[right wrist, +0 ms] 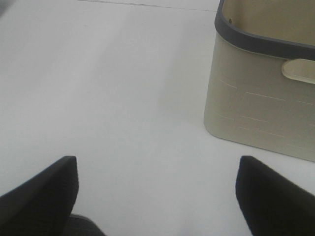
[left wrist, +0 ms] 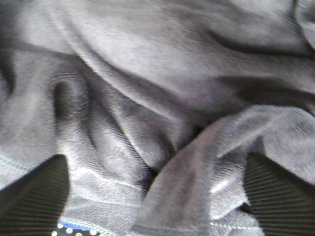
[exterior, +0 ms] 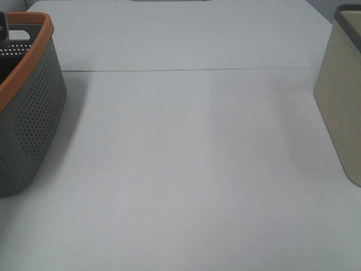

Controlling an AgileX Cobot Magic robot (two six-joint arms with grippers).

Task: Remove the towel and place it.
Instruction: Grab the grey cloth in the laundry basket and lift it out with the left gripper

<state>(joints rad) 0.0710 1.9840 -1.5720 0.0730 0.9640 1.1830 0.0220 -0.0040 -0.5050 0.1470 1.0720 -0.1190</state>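
The towel [left wrist: 147, 73] is dark grey-purple terry cloth, crumpled in folds, and fills the left wrist view. My left gripper [left wrist: 155, 162] is open right over it, with its black fingers [left wrist: 34, 196] spread wide and a fold of cloth between them. In the exterior high view the towel does not show; only a dark bit of the left arm [exterior: 3, 25] shows inside the grey basket [exterior: 34, 113]. My right gripper [right wrist: 157, 162] is open and empty above the bare white table [right wrist: 123, 98], left of the beige bin [right wrist: 256, 113].
The grey perforated basket with an orange rim stands at the table's left edge. A beige bin [exterior: 341, 96] with a dark grey rim stands at the right edge. The white table [exterior: 186, 158] lies between them, with a seam across the far part.
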